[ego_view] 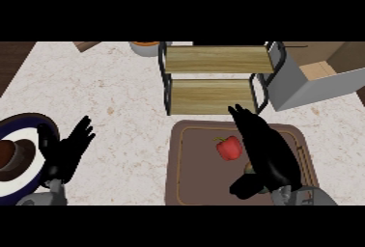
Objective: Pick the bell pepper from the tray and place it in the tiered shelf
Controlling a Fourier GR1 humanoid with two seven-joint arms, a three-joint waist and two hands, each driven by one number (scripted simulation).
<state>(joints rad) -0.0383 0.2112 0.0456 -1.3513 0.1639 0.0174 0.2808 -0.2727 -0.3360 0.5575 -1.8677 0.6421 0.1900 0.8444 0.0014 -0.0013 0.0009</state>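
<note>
The red bell pepper [229, 148] lies on the brown tray [187, 164] at the near right of the speckled bench [121, 96], roughly in the tray's middle, its green stem toward the far side. The right hand [262, 144] is stretched out over the tray just to the right of the pepper, its fingers [239, 115] straight and held together, pointing toward the far edge, with the thumb hanging near the tray's near side. Nothing is held in it, and whether it touches the pepper cannot be told.

Beyond the tray stands the tiered shelf [217, 77], two wooden boards in a black frame, both bare. To its right sits an open box [314, 82].

At the near left, the left hand [65, 147] rests open with fingers spread, beside a dark-rimmed plate [21, 125] bearing a brown object [14, 157]. A small pot [146, 47] stands at the far edge.
</note>
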